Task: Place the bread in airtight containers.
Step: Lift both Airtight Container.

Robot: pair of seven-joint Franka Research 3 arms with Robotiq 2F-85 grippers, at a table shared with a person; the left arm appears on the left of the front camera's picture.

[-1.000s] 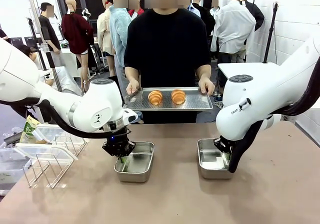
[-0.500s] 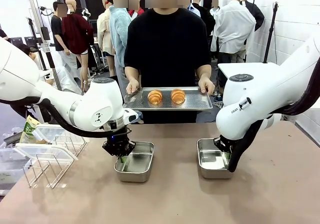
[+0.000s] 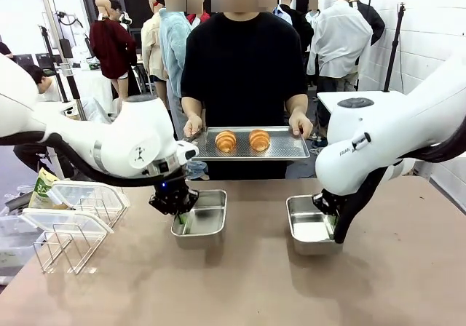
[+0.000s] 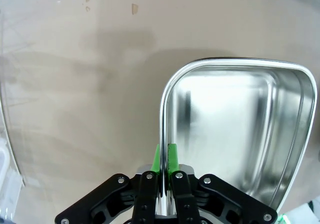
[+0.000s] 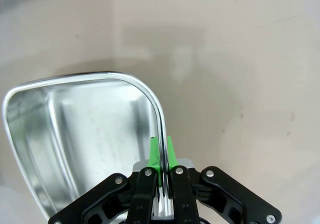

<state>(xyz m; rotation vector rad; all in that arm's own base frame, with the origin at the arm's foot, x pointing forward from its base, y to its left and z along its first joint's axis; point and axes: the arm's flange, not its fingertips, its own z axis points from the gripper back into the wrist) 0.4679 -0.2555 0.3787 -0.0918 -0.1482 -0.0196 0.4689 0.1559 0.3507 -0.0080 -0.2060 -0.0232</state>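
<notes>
- left gripper (image 4: 165,155): jaws clamped on the rim of the left tin (image 4: 235,119), one green pad inside the wall, one outside
- the grip sits on a long side wall, close to a rounded corner; the rest of the tin runs off to one side of the jaws, toward the other arm
- left tin is empty, bare shiny steel inside, no lid on it
- right gripper (image 5: 161,151): same, jaws clamped on the rim of the right tin (image 5: 85,129), pads either side of the wall
- right tin is empty too, with no lid; its body lies on the side of the jaws toward the left gripper
- left tin is clear of the table (image 3: 255,289); cannot tell whether the right tin is
- the tins are well apart, with bare table between them
- the bread is not in the tins: one roll (image 3: 226,141) and a second roll (image 3: 259,140) lie side by side on a perforated tray (image 3: 287,150), beyond both jaws and higher
- the tray is off the table; a person (image 3: 244,57) holds it, one hand (image 3: 193,126) on the end toward the left gripper, other hand (image 3: 301,124) on the end toward the right gripper
- outboard of the left gripper: a white wire rack (image 3: 69,249) with clear lids (image 3: 62,220) resting on it
</notes>
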